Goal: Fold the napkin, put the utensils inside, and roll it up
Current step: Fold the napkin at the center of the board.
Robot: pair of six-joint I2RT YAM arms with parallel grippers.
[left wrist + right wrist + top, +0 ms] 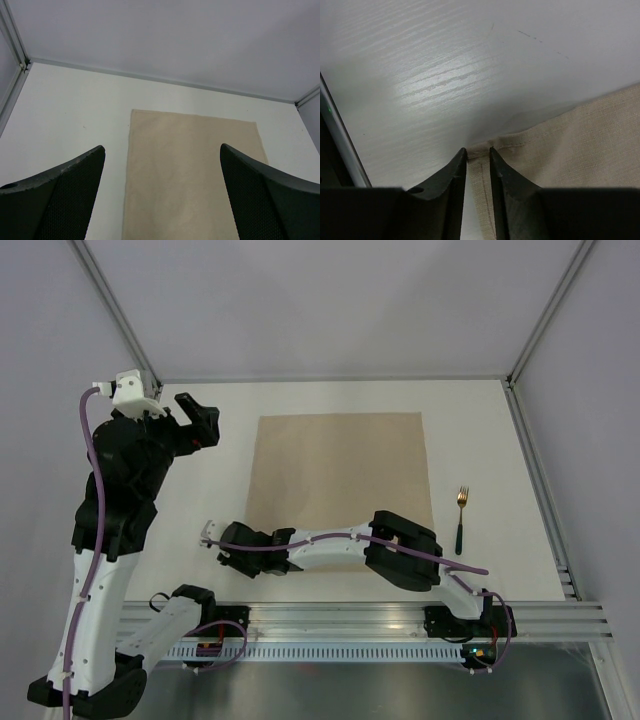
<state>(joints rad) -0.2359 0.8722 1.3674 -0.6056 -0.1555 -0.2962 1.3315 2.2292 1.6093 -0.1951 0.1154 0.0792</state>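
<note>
1. The napkin (340, 470) lies spread flat in the middle of the bench (475, 425), a single layer with straight hemmed edges. Its far edge runs parallel to the back wall (330, 310).
2. The napkin's near-left corner sits at the fingertips of the right hand (478, 150). In the right wrist view the two dark fingers stand only a narrow slit apart, with the corner's hem lying in that slit. A gap still shows between them, so the cloth is not clamped.
3. The right arm (400, 550) reaches leftward across the napkin's near edge and hides most of that edge from above.
4. The fork (461, 520) lies on the bare bench just right of the napkin's right edge, apart from it. Its gold tines point to the far side and its dark handle to the near side.
5. The left hand (162, 146) is raised above the bench's far-left part, its fingers spread fully and holding nothing. It points almost level across the bench.
6. Bare bench borders the napkin on its left, far and right sides, with the widest strip on the left.
7. A metal rail (400, 615) bounds the near edge of the bench.
</note>
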